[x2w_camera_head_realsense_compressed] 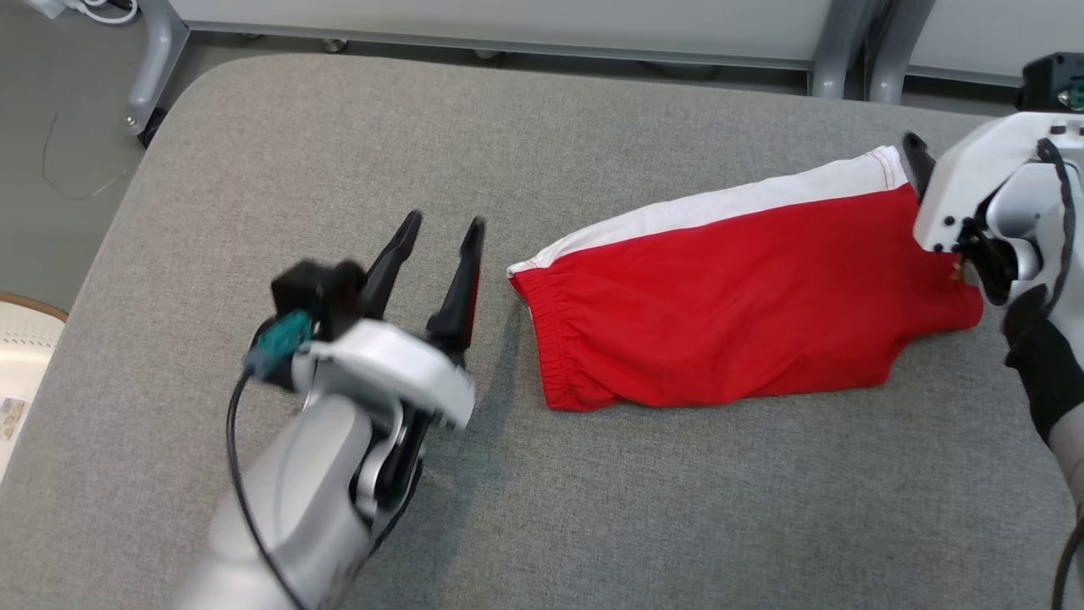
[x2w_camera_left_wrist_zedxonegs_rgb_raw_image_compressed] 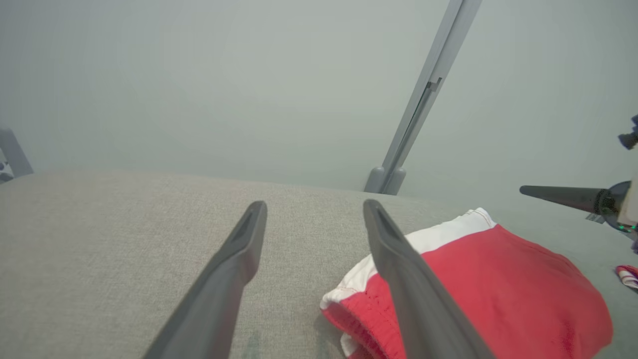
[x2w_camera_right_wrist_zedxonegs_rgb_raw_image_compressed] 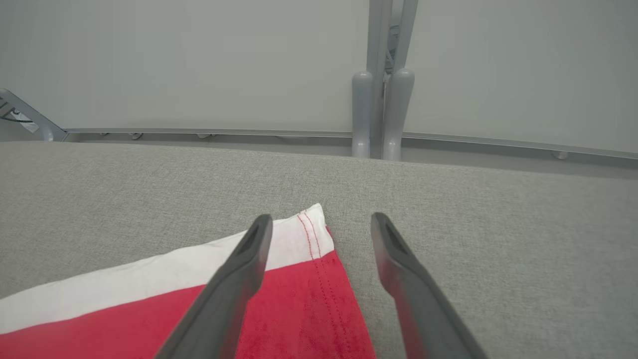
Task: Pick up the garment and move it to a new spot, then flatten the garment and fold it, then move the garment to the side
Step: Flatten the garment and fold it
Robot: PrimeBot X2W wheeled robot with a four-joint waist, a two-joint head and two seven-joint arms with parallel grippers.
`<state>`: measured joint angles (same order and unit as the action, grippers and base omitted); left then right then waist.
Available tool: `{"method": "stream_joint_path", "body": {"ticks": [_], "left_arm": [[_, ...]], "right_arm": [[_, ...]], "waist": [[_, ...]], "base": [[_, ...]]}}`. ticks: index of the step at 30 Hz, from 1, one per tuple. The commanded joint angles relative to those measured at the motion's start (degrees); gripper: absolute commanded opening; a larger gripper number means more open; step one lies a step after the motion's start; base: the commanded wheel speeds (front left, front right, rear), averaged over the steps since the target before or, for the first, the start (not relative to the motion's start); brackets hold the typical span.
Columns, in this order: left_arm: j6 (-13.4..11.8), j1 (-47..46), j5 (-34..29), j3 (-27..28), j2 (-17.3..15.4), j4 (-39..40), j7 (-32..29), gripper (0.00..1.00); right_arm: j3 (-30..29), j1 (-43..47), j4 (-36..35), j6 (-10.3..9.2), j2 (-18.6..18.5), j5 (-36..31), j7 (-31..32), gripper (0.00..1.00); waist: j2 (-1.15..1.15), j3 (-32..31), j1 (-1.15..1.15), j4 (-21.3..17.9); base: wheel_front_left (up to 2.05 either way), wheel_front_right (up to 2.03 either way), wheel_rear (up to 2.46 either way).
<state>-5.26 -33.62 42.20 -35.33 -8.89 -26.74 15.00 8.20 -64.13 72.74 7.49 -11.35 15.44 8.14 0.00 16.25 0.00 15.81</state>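
Head view gives you one garment (x2w_camera_head_realsense_compressed: 745,313), red with a white band along its far side, lying flat right of centre on the grey padded surface (x2w_camera_head_realsense_compressed: 339,152). Your left gripper (x2w_camera_head_realsense_compressed: 446,220) stands just left of the elastic waistband. Its two fingers (x2w_camera_head_realsense_compressed: 464,280) are spread apart with nothing between them, clear of the cloth. Your right gripper (x2w_camera_head_realsense_compressed: 916,161) sits at the garment's other end, by the white corner. You see one dark finger there; the other is hidden behind the white wrist housing (x2w_camera_head_realsense_compressed: 974,186). Bare surface runs wide to the left and toward you. The rounded far edge lies well beyond the garment, with two grey frame posts (x2w_camera_head_realsense_compressed: 834,51) past it.

Left wrist view: both fingers (x2w_camera_left_wrist_zedxonegs_rgb_raw_image_compressed: 239,259) are parted and empty. The right-hand one crosses the waistband end in the picture, but you cannot tell whether it touches. One finger of the other arm pokes in at the right edge.

Right wrist view: the two fingers (x2w_camera_right_wrist_zedxonegs_rgb_raw_image_compressed: 239,279) are wide apart and hold nothing. They straddle the hem corner, one over the red and white cloth, the other over bare grey surface. Contact cannot be judged. Open surface stretches ahead to the far edge and off to the right.
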Motion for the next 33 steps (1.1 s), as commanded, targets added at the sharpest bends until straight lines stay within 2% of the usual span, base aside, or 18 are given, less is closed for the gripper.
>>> {"method": "stream_joint_path", "body": {"ticks": [1,3,9,16,24,25,26,27,28,29,30,33], "left_arm": [[-1.0,4.0,-1.9,1.6,-0.8,2.1,0.2,1.0],[-2.2,7.9,-4.8,4.4,-1.9,5.7,0.2,1.0],[-3.4,16.8,-8.6,8.7,-3.6,12.1,0.2,1.0],[-2.9,22.9,-9.6,11.2,-5.2,14.6,0.2,1.0],[-2.4,24.8,-9.0,11.4,-4.6,14.9,0.2,1.0],[-2.4,24.8,-8.9,11.3,-4.6,14.8,0.2,1.0],[-2.3,24.7,-8.9,11.2,-4.7,14.7,0.2,1.0],[-2.3,24.6,-8.9,11.1,-4.7,14.6,0.2,1.0],[-2.3,24.5,-8.9,11.1,-4.7,14.6,0.1,1.0],[-2.4,24.4,-9.1,11.0,-4.8,14.7,0.1,1.0],[-2.5,24.3,-9.3,11.0,-4.9,14.7,0.1,1.0],[-2.7,24.1,-9.4,11.1,-5.2,14.9,0.1,1.0]], "right_arm": [[-0.2,0.5,0.3,0.01,-0.8,-0.5,1.1,1.0],[-0.8,1.4,0.6,0.01,-1.3,-0.9,2.1,1.0],[-2.4,3.2,1.0,0.01,-2.6,-1.8,5.8,1.0],[-5.7,4.2,1.2,0.01,-3.2,-4.2,9.6,1.0],[-9.9,7.9,1.9,0.09,-0.4,-6.1,18.5,1.0],[-10.4,8.4,2.0,0.09,-0.3,-6.4,19.3,0.96],[-10.8,8.6,2.0,0.09,-0.4,-6.9,19.9,0.53],[-11.0,8.8,2.1,0.09,-0.3,-7.4,20.2,0.4],[-11.4,9.0,2.1,0.09,0.0,-7.7,20.4,0.35],[-11.6,9.1,2.1,0.09,0.3,-8.0,20.4,0.15],[-12.0,9.0,2.1,0.09,0.4,-8.3,19.9,0.0],[-13.1,8.8,2.0,-0.01,-0.3,-9.6,17.7,0.0]], "waist": [[0.0,-0.4,0.0,-0.1],[0.0,-0.7,0.0,0.0],[0.0,-0.5,0.0,0.8],[0.0,1.6,0.0,2.7],[0.0,1.9,0.0,4.5],[0.0,1.8,0.0,4.6],[0.0,1.7,0.0,4.8],[0.0,1.6,0.0,4.8],[0.0,1.5,0.0,4.9],[0.0,1.4,0.0,4.9],[0.0,1.4,0.0,4.9],[0.0,1.3,0.0,4.8]], "base": [[0.0,0.0,0.0],[0.0,0.0,0.0],[0.0,0.0,0.0],[0.0,0.0,0.0],[0.0,0.0,0.0],[0.0,0.0,0.0],[0.0,0.0,0.0],[0.0,0.0,0.0],[0.0,0.0,0.0],[0.0,0.0,0.0],[0.0,0.0,0.0],[0.0,0.0,0.0]]}}
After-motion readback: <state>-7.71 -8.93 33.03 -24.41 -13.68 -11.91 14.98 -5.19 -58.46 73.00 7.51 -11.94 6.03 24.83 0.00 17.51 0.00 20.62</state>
